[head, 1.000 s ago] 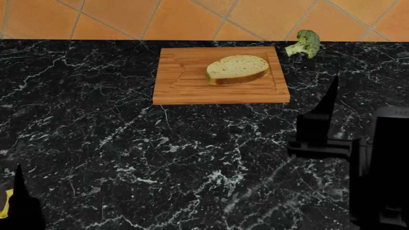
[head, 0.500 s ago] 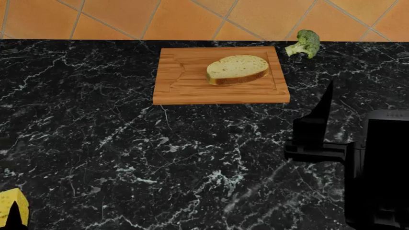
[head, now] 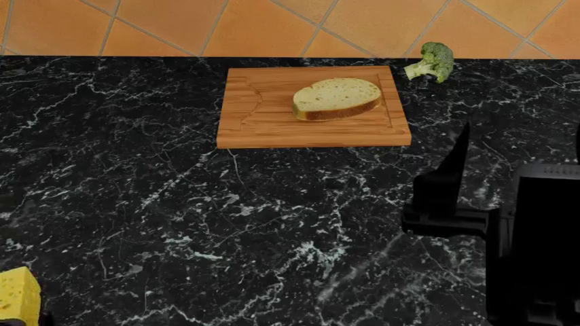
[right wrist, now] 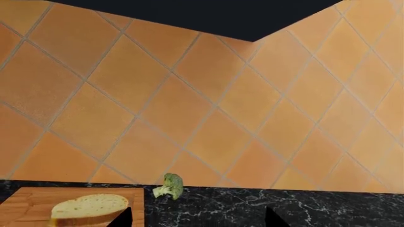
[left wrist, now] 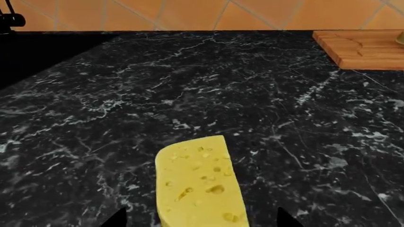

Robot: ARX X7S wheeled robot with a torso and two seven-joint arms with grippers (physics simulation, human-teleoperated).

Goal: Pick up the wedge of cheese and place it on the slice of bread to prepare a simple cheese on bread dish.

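Two things matter here & they sit well apart. Wedge of cheese (head: 18,296) is at the near left corner of the head view, pale yellow w/ small holes, cut off by the frame edge. Slice of bread (head: 336,98) lies flat on the wooden cutting board (head: 272,119) at the far side of the black marble surface (head: 227,204), by the orange tiled wall (head: 272,24). Small broccoli floret (head: 433,62) sits on the surface just right of the board, near the wall.

Left wrist cam: cheese (left wrist: 198,187) lies between the two dark tips of the left gripper (left wrist: 198,220), whose fingers (left wrist: 117,218) stand spread, one on each side w/ a gap to the cheese; only the tips show, so can't tell if they touch it.

Right gripper (head: 449,180) hangs over the right part of the surface, apart from the board. In its wrist cam two finger tips (right wrist: 123,217) show w/ clear space between them, spread & holding nothing; bread (right wrist: 88,208) & broccoli (right wrist: 169,186) lie beyond.

No labels, brands or writing readable anywhere.
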